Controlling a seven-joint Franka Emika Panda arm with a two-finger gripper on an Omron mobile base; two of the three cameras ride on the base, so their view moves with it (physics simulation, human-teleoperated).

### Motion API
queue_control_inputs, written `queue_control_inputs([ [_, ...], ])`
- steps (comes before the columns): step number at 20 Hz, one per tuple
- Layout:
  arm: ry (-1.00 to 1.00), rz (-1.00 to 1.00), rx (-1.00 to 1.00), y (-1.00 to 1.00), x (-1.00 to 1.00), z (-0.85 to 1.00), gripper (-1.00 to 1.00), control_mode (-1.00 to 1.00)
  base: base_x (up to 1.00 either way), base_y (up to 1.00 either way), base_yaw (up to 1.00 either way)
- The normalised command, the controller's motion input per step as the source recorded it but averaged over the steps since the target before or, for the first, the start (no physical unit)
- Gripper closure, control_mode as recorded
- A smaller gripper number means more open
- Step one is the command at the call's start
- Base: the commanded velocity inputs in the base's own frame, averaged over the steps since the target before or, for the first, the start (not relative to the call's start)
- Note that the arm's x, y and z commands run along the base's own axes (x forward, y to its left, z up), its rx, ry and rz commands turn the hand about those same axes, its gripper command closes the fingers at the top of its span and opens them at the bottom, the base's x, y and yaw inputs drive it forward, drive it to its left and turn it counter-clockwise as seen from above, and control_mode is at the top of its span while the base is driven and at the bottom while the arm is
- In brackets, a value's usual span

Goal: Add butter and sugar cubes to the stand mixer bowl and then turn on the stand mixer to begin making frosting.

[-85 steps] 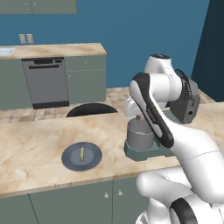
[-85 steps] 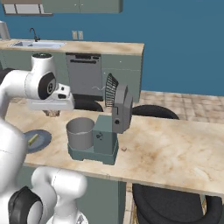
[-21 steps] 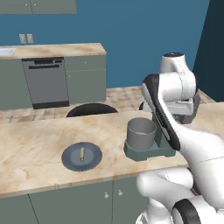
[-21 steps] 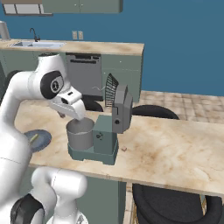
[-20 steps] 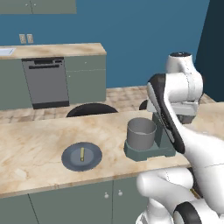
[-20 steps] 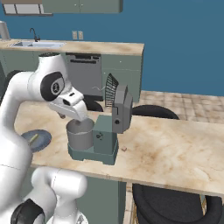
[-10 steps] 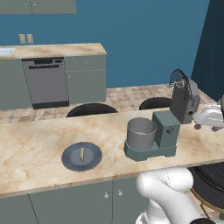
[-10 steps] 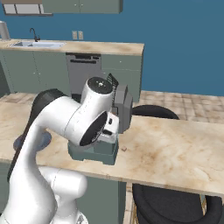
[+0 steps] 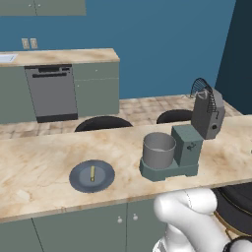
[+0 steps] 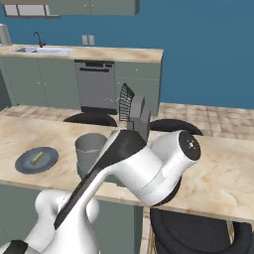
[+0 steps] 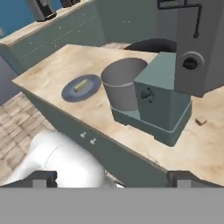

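The dark grey-green stand mixer point(image 9: 187, 147) stands on the marble counter with its head point(image 9: 206, 110) tilted up and back. Its grey metal bowl point(image 9: 159, 150) sits on the base, and nothing shows inside it. The butter point(image 9: 92, 173), a short yellow stick, lies on the dark round plate point(image 9: 78, 179) left of the mixer. In the hand view the bowl point(image 11: 123, 83), mixer point(image 11: 168, 105), butter point(image 11: 80, 85) and a small tan sugar cube point(image 11: 201, 120) beside the base all show. My gripper point(image 11: 113, 180) is open and holds nothing, above counter height to the right of the mixer, facing it.
Grey-green cabinet doors point(image 9: 74, 229) run under the counter's front edge. Two dark round stools point(image 9: 103, 123) stand behind the counter. A dishwasher point(image 9: 51, 93) and a back counter with a sink point(image 10: 42, 49) line the far wall. My white arm point(image 10: 144, 168) covers the mixer's base in the right base view.
My arm has swung away from above the bowl, to the right of the mixer, still above counter height. Plate, butter and mixer have not moved.
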Motion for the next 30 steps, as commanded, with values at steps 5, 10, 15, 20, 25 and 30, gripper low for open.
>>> queue_control_inputs([
  [5, -0.36, 0.51, 0.02, -0.36, 0.31, -0.43, -1.0, -1.0, 0.0, 0.0, 0.0],
  [10, -0.3, 0.43, 0.0, -0.03, 0.59, -0.58, -1.0, -1.0, 0.0, 0.0, 0.0],
  [15, -0.19, 0.29, 0.02, 0.0, 0.71, -0.55, -1.0, -1.0, 0.0, 0.0, 0.0],
  [20, -0.04, 0.08, 0.07, 0.0, 0.58, -0.48, -1.0, -1.0, 0.0, 0.0, 0.0],
  [25, 0.0, -0.01, 0.09, 0.0, 0.57, -0.46, -1.0, -1.0, 0.0, 0.0, 0.0],
  [30, 0.0, -0.01, 0.06, 0.0, 0.63, -0.39, -1.0, -1.0, 0.0, 0.0, 0.0],
])
